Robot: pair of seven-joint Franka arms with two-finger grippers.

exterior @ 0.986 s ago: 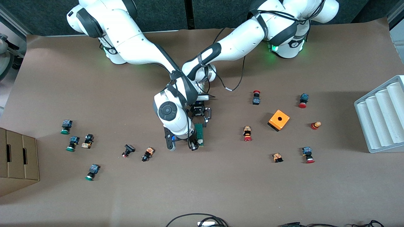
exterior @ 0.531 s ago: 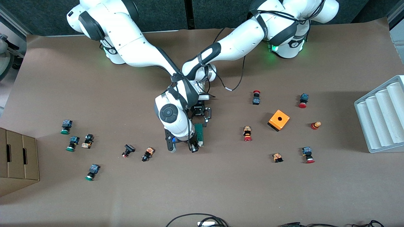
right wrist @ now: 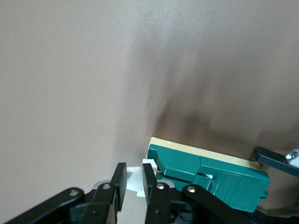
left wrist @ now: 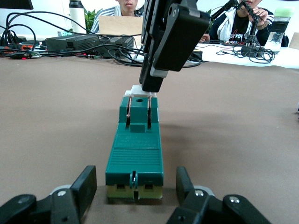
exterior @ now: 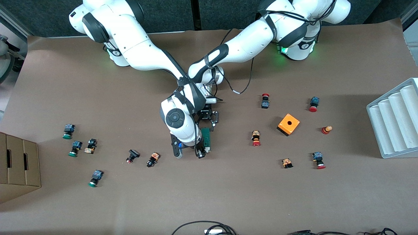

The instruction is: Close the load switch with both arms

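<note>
a: where's the load switch [exterior: 206,139]?

b: flat on the worktop [exterior: 228,195] at mid-table, long green block, one end toward the robots' bases, the white tab [left wrist: 140,90] at the end nearer the front camera. only the right gripper is on it, at the tab end; the left stands open at the other end.

a: left gripper [left wrist: 135,189]?

b: low at the worktop, at the base-side end. its fingers [left wrist: 84,184] stand either side of that end, clear of the block's flanks; the wrist view shows them bracketing it, not clamped on it.

a: right gripper [right wrist: 133,186]?

b: at the tab end. fingers pinched together, nearly touching, with the white tab between their tips. in the left wrist view the right gripper [left wrist: 156,77] comes down onto the tab from above.

a: anything close by?

b: nearest to the right gripper, a small push button [exterior: 152,159] toward the right arm's end. an orange cube [exterior: 288,124] sits well apart, toward the left arm's end. only the right arm is engaged.
</note>
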